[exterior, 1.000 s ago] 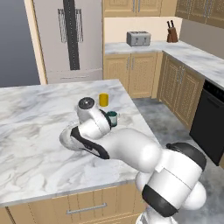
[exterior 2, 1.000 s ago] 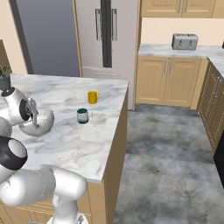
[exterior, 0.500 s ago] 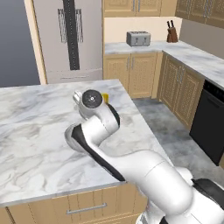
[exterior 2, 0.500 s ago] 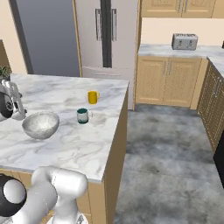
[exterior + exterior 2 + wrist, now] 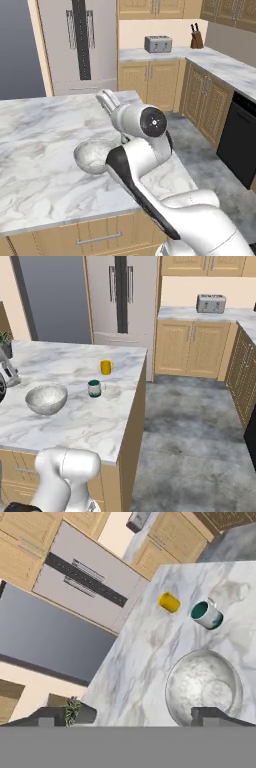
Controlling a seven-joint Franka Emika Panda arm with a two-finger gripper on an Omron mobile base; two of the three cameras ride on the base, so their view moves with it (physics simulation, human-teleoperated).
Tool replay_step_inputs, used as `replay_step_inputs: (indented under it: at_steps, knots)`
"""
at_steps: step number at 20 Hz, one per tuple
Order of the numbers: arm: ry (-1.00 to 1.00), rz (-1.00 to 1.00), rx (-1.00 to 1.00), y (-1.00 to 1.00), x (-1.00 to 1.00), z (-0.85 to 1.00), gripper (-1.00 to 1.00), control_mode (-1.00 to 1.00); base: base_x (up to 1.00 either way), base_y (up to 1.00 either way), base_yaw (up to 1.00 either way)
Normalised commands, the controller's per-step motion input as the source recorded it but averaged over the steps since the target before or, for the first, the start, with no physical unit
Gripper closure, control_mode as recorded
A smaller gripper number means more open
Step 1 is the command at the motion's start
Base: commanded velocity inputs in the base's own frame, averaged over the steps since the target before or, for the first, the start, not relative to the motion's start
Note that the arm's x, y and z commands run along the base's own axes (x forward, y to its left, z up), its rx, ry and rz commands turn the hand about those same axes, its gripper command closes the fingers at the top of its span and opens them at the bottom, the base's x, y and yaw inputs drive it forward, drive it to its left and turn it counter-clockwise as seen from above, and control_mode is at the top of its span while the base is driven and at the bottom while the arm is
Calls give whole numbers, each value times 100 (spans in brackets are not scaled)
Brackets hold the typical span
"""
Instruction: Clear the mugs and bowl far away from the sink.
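The speckled grey-white bowl (image 5: 46, 398) (image 5: 90, 156) (image 5: 204, 688) rests upright on the marble island. Beyond it stand the two mugs, apart from each other: the yellow mug (image 5: 105, 367) (image 5: 170, 602) and the teal-lined mug (image 5: 94, 388) (image 5: 206, 614). My gripper (image 5: 130, 719) (image 5: 109, 100) (image 5: 7, 373) hangs open and empty above the counter, beside the bowl, touching nothing. In the left base view my arm hides both mugs. The sink is out of view.
A small potted plant (image 5: 5, 341) (image 5: 75, 710) stands at the island's far left corner. The island's right edge (image 5: 135, 406) drops to the grey floor. A steel fridge (image 5: 120, 296), a toaster (image 5: 210, 303) and a knife block (image 5: 196, 37) line the back wall.
My arm has lifted and swung off the bowl, which now shows fully on the counter. The mugs have stayed in place, the bowl has shifted a little and now sits level, and the jaws have opened.
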Motion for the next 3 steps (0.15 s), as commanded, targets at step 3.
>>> replay_step_inputs:
  at_steps: [3]
  knots:
    - [-8, 27, 21, -88, -100, 95, -100, -100, 0, 0, 0]
